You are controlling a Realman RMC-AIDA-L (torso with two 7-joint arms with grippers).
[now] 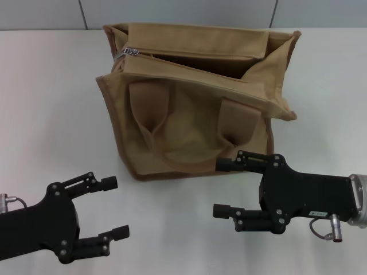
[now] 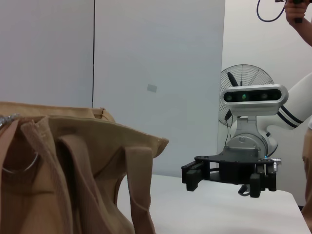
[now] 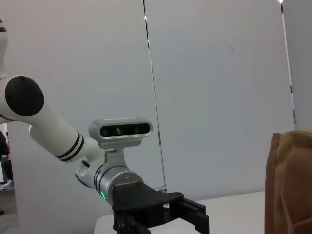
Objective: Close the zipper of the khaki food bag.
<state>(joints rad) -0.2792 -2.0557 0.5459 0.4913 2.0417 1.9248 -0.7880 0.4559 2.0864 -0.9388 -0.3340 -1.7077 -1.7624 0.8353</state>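
My two empty, spread grippers, left (image 1: 116, 207) and right (image 1: 221, 188), wait before the khaki food bag (image 1: 195, 109); I should pinch its far-left slider (image 1: 129, 52) (zipper undone) squarely.

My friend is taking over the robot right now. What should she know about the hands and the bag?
Left gripper: open, empty, low over the table, in front of the bag's left corner.
Right gripper: open, empty, its upper finger by the khaki food bag front, near the right handle's base.
The bag stands upright mid-table, top gaping open.
The zipper is undone; its silver slider sits at the bag's left end.
Done: nothing yet.
Left: probably steady the bag, grip the slider, pull it across to the right end.
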